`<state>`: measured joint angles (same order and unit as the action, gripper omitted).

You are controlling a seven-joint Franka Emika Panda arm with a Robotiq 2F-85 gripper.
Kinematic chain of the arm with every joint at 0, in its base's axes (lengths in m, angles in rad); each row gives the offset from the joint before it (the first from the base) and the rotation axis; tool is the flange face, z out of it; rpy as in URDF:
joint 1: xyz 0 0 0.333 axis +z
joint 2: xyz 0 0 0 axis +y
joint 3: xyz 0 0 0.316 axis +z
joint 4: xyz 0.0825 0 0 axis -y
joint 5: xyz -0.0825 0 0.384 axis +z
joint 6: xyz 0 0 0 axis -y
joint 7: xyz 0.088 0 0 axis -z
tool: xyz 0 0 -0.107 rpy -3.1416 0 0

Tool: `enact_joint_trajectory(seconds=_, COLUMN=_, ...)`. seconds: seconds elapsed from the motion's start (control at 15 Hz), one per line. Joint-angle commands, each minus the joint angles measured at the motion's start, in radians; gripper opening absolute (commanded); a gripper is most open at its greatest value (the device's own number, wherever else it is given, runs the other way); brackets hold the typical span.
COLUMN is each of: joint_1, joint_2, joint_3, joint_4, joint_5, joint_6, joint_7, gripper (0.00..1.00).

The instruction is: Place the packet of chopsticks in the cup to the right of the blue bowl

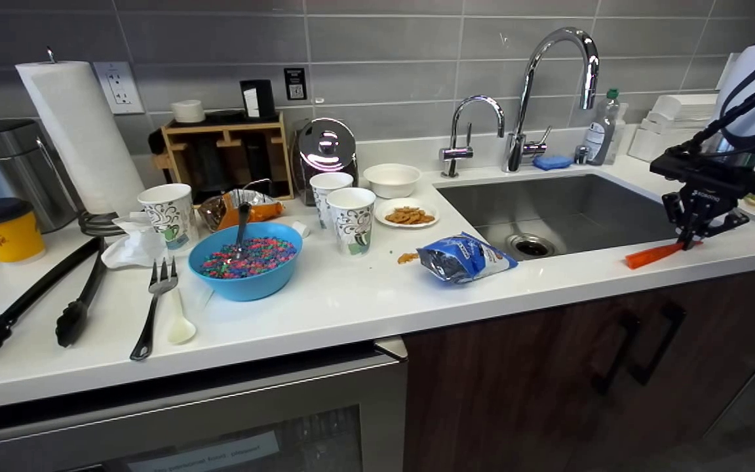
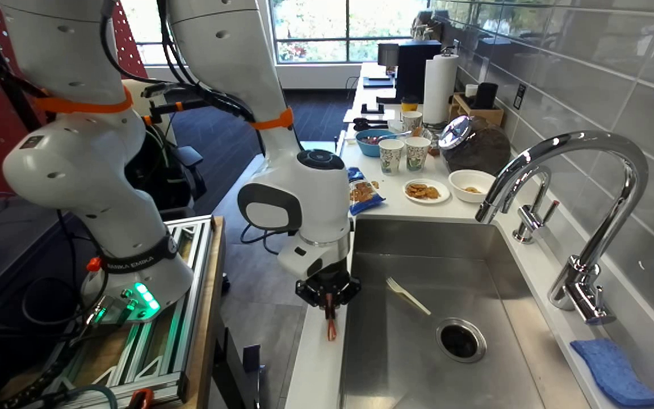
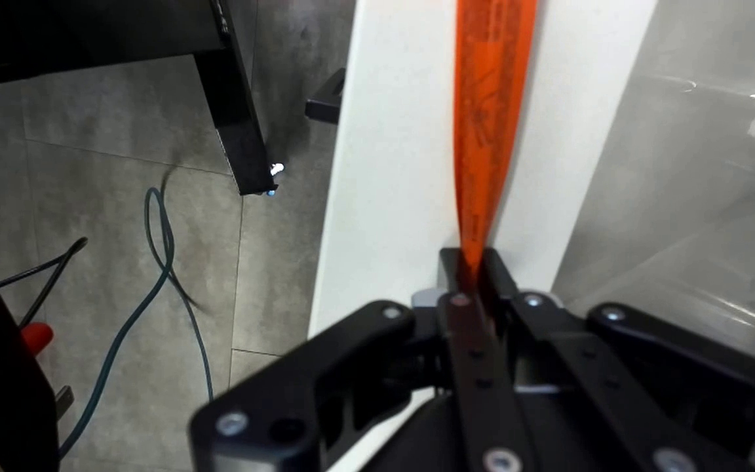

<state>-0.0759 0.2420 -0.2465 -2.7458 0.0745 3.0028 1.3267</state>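
One step of approx. five is looking done to me: the gripper (image 3: 474, 269) is holding the packet of chopsticks (image 3: 490, 111), fingers pressing in narrow on one end, w/ the long orange rest of it sticking out past the tips. The packet's lying low over the counter (image 3: 404, 183), on the slim strip b/w the sink (image 1: 587, 203) & the front edge; whether it's touching down I'm not able to tell. So the grasp's counting as made, IMO, & everything else is waiting: lifting, carrying along past the sink & the blue snack bag (image 1: 469, 255), tipping the packet upright, lowering it in, letting go. The blue bowl (image 1: 250, 285) is sitting well apart from the gripper, & right of it, in an exterior view, the front cup (image 1: 354, 226) and the back cup (image 1: 320, 190) are standing upright just beside each other. I'm seeing nothing poking out of either, so the placing part's reading zero ATM. Which of the two the order's meaning, I'm not knowing for sure; prob. the front one, since it's standing nearer the counter's front edge & looking easier to reach, but that's me guessing.
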Motion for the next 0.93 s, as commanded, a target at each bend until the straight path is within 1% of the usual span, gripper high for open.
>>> enact_joint_trajectory(seconds=0.0, joint_1=-0.003, joint_2=-0.019, joint_3=0.028, joint_4=0.001, joint_5=0.078, joint_6=-0.023, joint_7=-0.064, gripper=0.02)
enact_joint_trajectory(seconds=0.13, joint_1=0.012, joint_2=-0.069, joint_3=0.023, joint_4=0.004, joint_5=0.081, joint_6=-0.048, joint_7=-0.084, gripper=0.02)
enact_joint_trajectory(seconds=0.2, joint_1=0.053, joint_2=-0.09, joint_3=-0.017, joint_4=0.005, joint_5=0.042, joint_6=-0.037, joint_7=-0.064, gripper=0.02)
enact_joint_trajectory(seconds=0.27, joint_1=0.087, joint_2=-0.123, joint_3=-0.062, joint_4=-0.025, joint_5=-0.044, joint_6=-0.007, joint_7=-0.004, gripper=0.02)
enact_joint_trajectory(seconds=0.33, joint_1=0.112, joint_2=-0.147, joint_3=-0.082, joint_4=-0.012, joint_5=-0.081, joint_6=-0.021, joint_7=0.005, gripper=0.02)
enact_joint_trajectory(seconds=0.4, joint_1=0.149, joint_2=-0.156, joint_3=-0.123, joint_4=-0.001, joint_5=-0.143, joint_6=-0.01, joint_7=0.042, gripper=0.02)
enact_joint_trajectory(seconds=0.53, joint_1=0.18, joint_2=-0.203, joint_3=-0.128, joint_4=0.023, joint_5=-0.229, joint_6=-0.049, joint_7=0.06, gripper=0.02)
enact_joint_trajectory(seconds=0.73, joint_1=0.226, joint_2=-0.261, joint_3=-0.059, joint_4=0.05, joint_5=-0.281, joint_6=-0.113, joint_7=0.053, gripper=0.02)
enact_joint_trajectory(seconds=0.8, joint_1=0.253, joint_2=-0.278, joint_3=-0.024, joint_4=0.059, joint_5=-0.275, joint_6=-0.136, joint_7=0.059, gripper=0.02)
enact_joint_trajectory(seconds=0.87, joint_1=0.277, joint_2=-0.28, joint_3=0.006, joint_4=0.075, joint_5=-0.292, joint_6=-0.145, joint_7=0.091, gripper=0.02)
